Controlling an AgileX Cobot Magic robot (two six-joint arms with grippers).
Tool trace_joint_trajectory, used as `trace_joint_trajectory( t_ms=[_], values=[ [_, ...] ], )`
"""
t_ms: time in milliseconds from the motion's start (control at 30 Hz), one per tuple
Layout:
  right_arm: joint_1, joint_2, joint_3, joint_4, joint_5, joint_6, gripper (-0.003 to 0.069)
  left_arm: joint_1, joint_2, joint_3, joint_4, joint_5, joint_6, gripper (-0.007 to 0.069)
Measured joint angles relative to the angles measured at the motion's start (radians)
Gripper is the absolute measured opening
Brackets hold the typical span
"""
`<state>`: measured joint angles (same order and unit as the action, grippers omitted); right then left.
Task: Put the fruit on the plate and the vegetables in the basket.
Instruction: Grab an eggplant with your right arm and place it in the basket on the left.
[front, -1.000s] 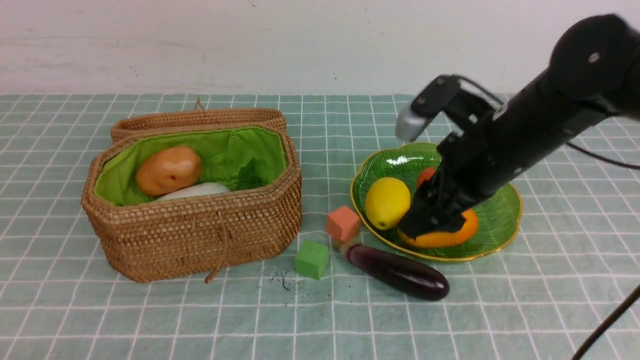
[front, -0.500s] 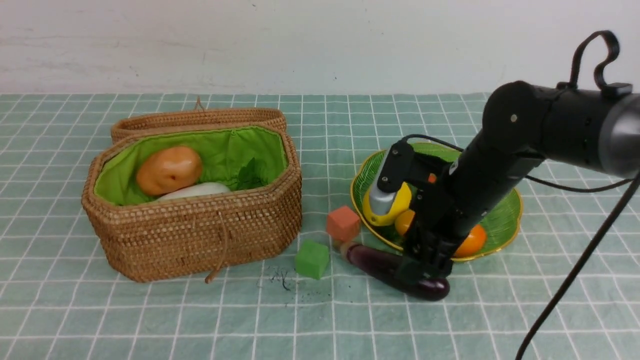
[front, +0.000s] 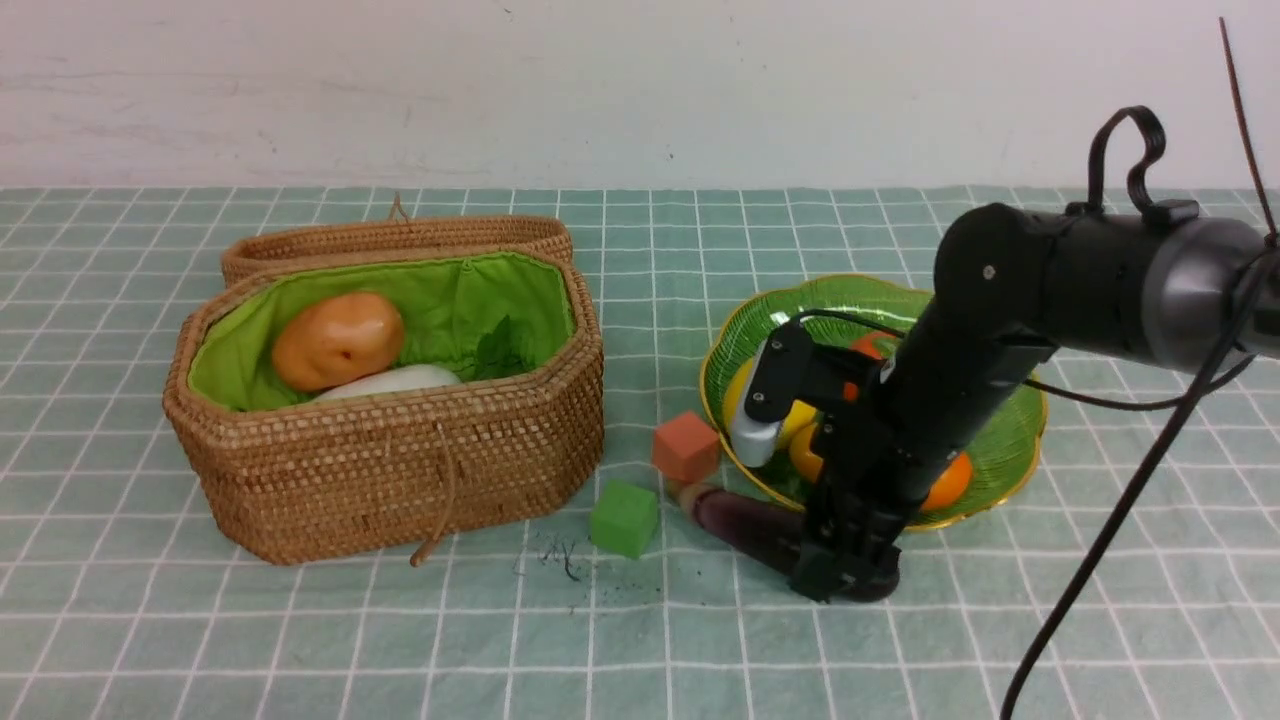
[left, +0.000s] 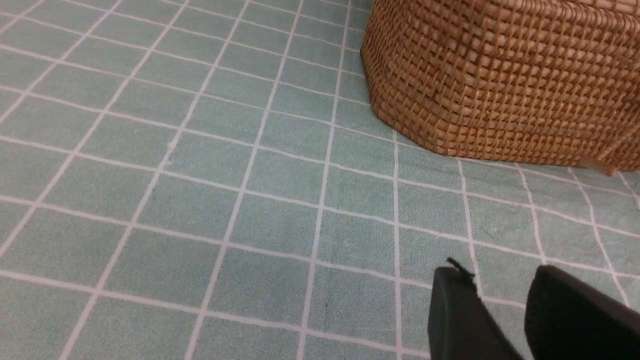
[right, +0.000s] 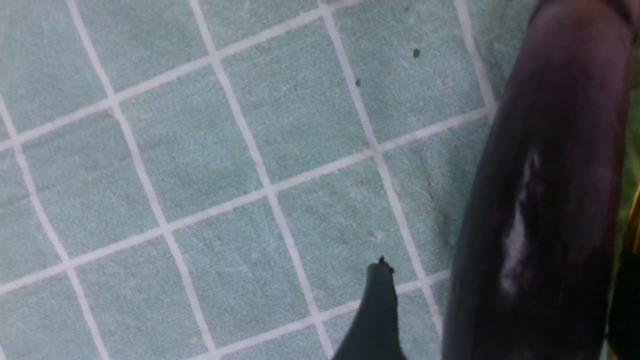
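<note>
The dark purple eggplant (front: 745, 520) lies on the cloth just in front of the green plate (front: 1005, 430). My right gripper (front: 845, 575) is down over its thick end, open, one jaw on each side; the right wrist view shows the eggplant (right: 545, 200) between the fingers (right: 377, 310). On the plate lie the lemon (front: 742, 385), the mango (front: 948, 480) and the orange-red fruit (front: 872, 346), partly hidden by my arm. The wicker basket (front: 400, 470) holds the potato (front: 337, 340) and white radish (front: 392, 380). My left gripper (left: 500, 280) is slightly open and empty, low over the cloth near the basket (left: 500, 80).
A salmon cube (front: 686, 446) and a green cube (front: 624, 518) sit between basket and plate, close to the eggplant's stem end. The basket lid (front: 400, 238) hangs open behind the basket. A black cable (front: 1120, 520) trails from the right arm.
My right arm has come off the plate, forward and down, and its open jaws now straddle the eggplant. The mango stays on the plate. The left arm has not visibly moved.
</note>
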<state>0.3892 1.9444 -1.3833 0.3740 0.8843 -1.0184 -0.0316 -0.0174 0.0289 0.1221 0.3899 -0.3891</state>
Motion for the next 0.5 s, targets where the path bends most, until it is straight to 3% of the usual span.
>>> trace_joint_trajectory(
  t_ms=[500],
  values=[
    [0.000,0.013,-0.001,0.003,0.004,0.000,0.0576,0.000,0.000,0.000,0.000,0.000,0.000,0.0219]
  ],
)
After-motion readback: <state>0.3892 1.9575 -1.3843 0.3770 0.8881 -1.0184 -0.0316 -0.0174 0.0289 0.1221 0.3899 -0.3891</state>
